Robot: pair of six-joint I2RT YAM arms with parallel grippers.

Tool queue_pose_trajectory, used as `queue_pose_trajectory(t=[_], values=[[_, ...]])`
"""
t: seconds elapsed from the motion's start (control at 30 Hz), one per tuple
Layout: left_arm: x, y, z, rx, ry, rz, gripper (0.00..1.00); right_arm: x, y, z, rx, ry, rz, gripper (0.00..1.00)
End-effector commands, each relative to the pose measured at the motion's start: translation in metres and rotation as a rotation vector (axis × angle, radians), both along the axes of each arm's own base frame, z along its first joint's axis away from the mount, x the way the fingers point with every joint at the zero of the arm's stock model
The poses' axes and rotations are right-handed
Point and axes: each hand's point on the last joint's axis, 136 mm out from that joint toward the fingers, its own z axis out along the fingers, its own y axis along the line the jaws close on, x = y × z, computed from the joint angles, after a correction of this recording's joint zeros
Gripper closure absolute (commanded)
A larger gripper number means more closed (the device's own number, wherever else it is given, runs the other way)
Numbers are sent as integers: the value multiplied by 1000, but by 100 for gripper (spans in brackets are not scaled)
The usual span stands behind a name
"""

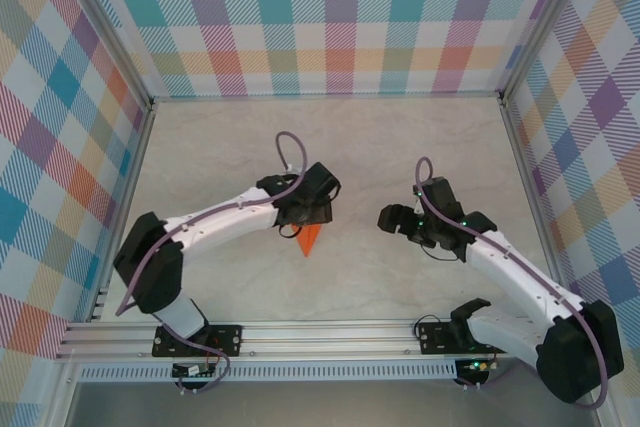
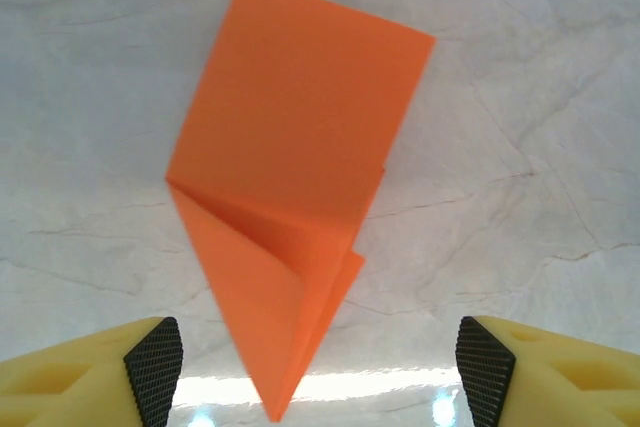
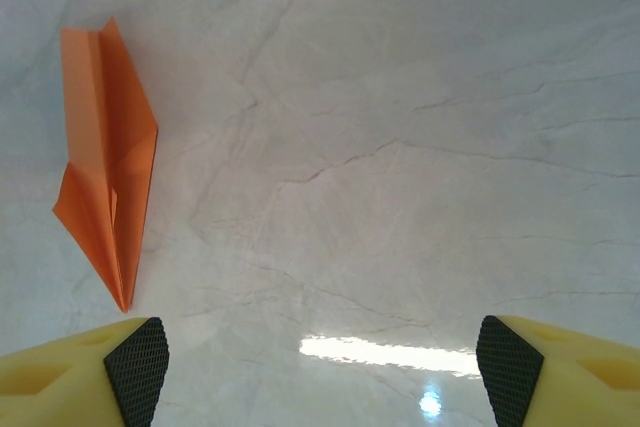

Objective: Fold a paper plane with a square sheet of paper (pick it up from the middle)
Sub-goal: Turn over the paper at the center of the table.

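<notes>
Orange paper plane flat, seemingly untouched, beneath spread left tool; right tool likewise spread.

I read no text, label, brand, number or sign on anything in my camera views; every surface looks unmarked

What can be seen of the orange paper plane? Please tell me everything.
The paper plane is bright orange, matte, unmarked thin paper, folded into a narrow dart: a sharp nose, layered flaps with creases, and a broader squared tail. It lies on the pale marbled table, nose toward the arm bases, below the left gripper, whose open fingers stand either side of the nose without touching it.
</notes>
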Motion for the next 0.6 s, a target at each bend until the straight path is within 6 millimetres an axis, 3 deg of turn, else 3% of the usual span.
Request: queue_pose_trajectory(t=[0.0, 0.23, 0.57], values=[[-2, 15, 1, -78, -5, 10, 21, 5, 25, 15, -5, -20, 66, 17], [-5, 60, -4, -151, -8, 71, 14, 5, 73, 11, -71, 10, 139, 17], [-6, 95, -8, -301, -58, 169, 7, 9, 125, -13, -163, 55, 260, 21]])
